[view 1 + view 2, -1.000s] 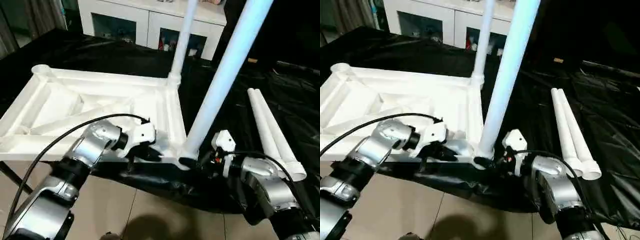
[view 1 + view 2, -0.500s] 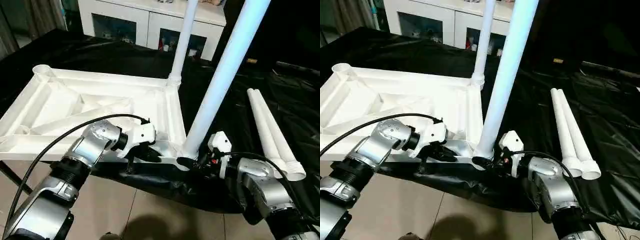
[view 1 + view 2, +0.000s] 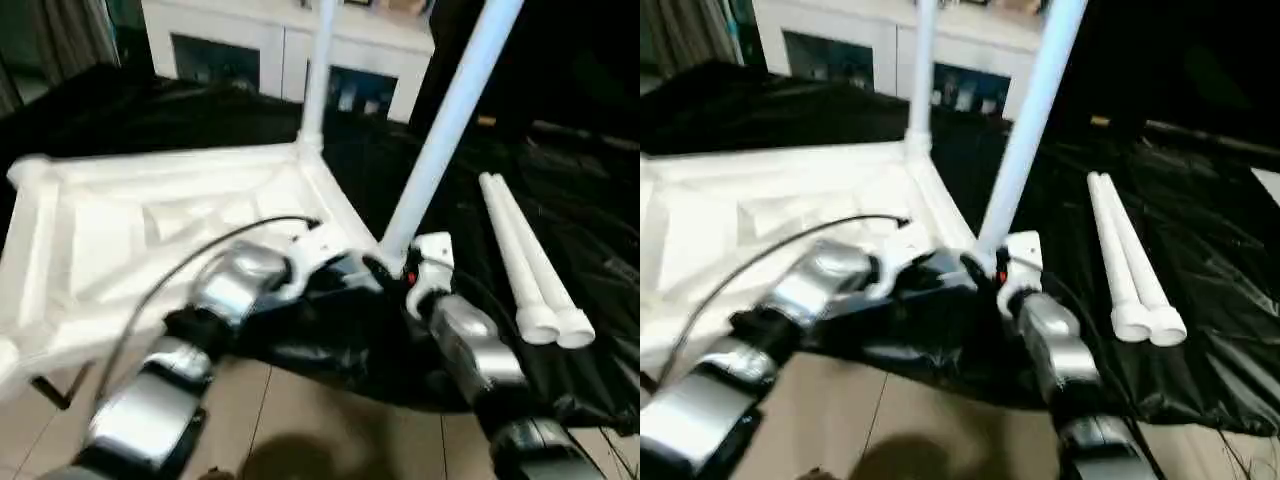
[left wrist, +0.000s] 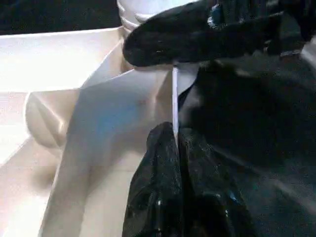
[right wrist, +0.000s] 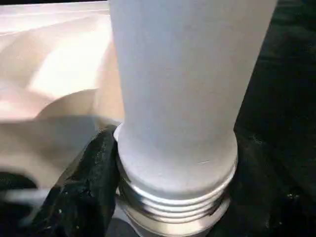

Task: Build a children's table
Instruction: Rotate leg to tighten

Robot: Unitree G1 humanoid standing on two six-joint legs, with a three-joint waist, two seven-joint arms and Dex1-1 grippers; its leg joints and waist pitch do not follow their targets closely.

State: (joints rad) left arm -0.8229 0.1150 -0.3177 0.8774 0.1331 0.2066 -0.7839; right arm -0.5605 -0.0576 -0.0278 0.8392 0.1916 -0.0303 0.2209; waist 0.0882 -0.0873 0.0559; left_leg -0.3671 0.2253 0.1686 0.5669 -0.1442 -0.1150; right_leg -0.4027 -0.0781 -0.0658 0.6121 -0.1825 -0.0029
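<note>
The left end effector (image 4: 175, 143) was closed, its two black fingers pinching the thin edge of the tabletop's rim near the corner closest to the robot. The right end effector (image 3: 385, 268) sat at the base of the near leg (image 3: 445, 125); one black finger (image 5: 84, 197) lay against the threaded collar at the leg's foot, and whether the fingers gripped the leg or merely stood apart around it could not be told.

The tabletop (image 3: 130, 235) lay upside down, ribbed underside up, on the black sheet (image 3: 590, 200) covering the table, occupying the 9 to 11 o'clock part of the head view. The near leg rose from the corner socket at the picture's centre and leaned toward 1 o'clock. A second leg (image 3: 318, 75) stood in the far corner socket at 12 o'clock, close to upright.

Two loose legs (image 3: 525, 255) lay side by side and touching on the black sheet at 3 o'clock, well apart from the tabletop, wide ends toward the robot.

A white cabinet (image 3: 290, 45) with glass doors stood behind the table at 12 o'clock. Tiled floor (image 3: 320, 430) showed at 6 o'clock.
</note>
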